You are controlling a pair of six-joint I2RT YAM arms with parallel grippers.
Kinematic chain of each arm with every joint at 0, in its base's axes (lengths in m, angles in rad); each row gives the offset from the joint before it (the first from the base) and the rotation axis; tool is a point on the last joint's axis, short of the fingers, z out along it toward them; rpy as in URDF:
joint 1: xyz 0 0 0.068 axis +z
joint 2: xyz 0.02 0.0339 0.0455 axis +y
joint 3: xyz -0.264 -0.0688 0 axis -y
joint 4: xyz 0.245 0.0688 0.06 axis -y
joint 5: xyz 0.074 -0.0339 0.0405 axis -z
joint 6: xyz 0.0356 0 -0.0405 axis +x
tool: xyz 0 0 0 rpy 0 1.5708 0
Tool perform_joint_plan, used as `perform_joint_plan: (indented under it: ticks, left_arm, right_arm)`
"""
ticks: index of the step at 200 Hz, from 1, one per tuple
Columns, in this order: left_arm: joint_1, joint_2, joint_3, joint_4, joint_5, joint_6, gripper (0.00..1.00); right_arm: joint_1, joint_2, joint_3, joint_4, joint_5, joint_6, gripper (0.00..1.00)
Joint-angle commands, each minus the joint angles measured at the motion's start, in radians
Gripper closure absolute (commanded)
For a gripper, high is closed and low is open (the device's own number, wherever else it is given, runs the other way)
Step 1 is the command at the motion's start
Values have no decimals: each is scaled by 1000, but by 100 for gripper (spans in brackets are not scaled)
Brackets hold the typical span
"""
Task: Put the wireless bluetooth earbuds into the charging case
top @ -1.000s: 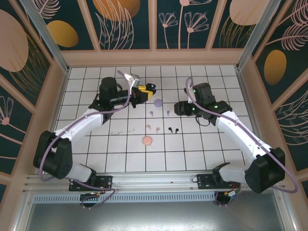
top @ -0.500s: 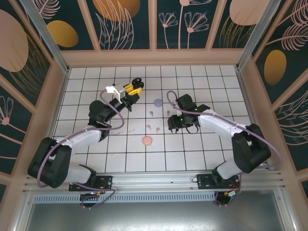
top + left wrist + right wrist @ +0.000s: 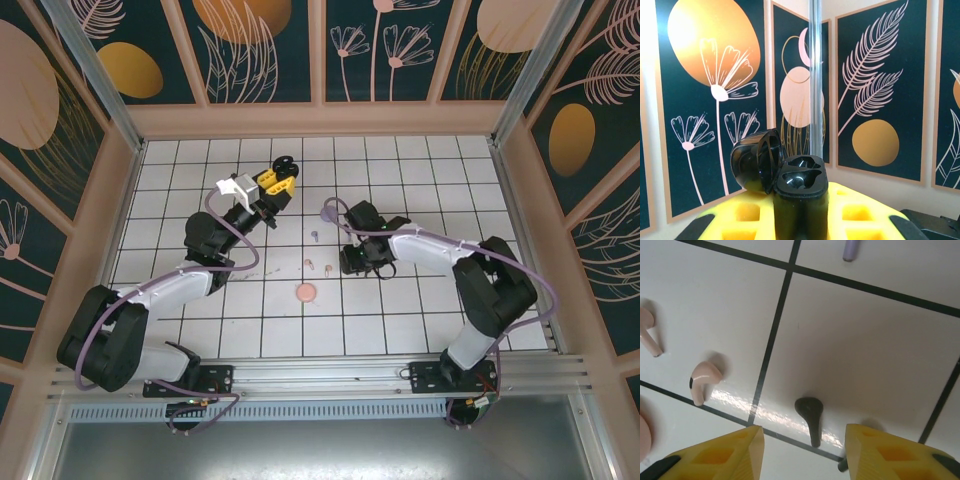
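We saw the left pincer (image 3: 275, 182) raised in the upper middle of the overhead view. Its blocky yellow fingers were clamped on the black charging case (image 3: 800, 200). In the left wrist view the case was a smooth, glossy, round-cornered shell standing upright between the fingers. Its domed lid was hinged open and tipped to the left, and the top face showed two moulded hollows with nothing in them. Behind it stood dark wall panels (image 3: 875, 90) printed with pale leaves, flowers and golden ovals.

The right pincer (image 3: 804, 440) was down low near the middle of the surface (image 3: 400, 320), which was made of shiny white tiles with thin dark grout lines. Its two yellow fingers, with their square recesses, stood apart. They touched nothing.

One black earbud (image 3: 810, 417) lay flat on a tile between the fingers, with a gap on either side. It had a rounded matte head and a short stem pointing to the bottom of the frame, across a grout line.

Left of it in that view lay two pink earbuds, one (image 3: 701, 381) just beside a grout line and one (image 3: 647, 332) at the left edge. Both were smooth, with bulbous heads and slim stems. The stem tip of a lilac earbud (image 3: 851, 249) showed at the top of the frame.

From above, a flat round pink case (image 3: 306, 292) lay just below the centre. A lilac case (image 3: 328, 211) of the same disc shape lay above it, between the two arms.
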Motion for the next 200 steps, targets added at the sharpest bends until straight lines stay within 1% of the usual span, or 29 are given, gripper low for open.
perform_joint_plan:
  ticks: [1, 98, 156, 200]
  left_arm:
    - [-10, -18, 21, 10, -5, 13, 100]
    - [-10, -19, 21, -16, -1, 30, 100]
    - [-10, -16, 23, -25, 0, 32, 100]
    - [-10, -16, 23, -27, 2, 32, 100]
  right_arm:
    - [12, 32, 38, -19, 47, -10, 53]
    - [46, 121, 77, -50, 99, -21, 58]
    - [47, 122, 59, -46, 106, -17, 61]
    - [49, 122, 45, -43, 107, -13, 66]
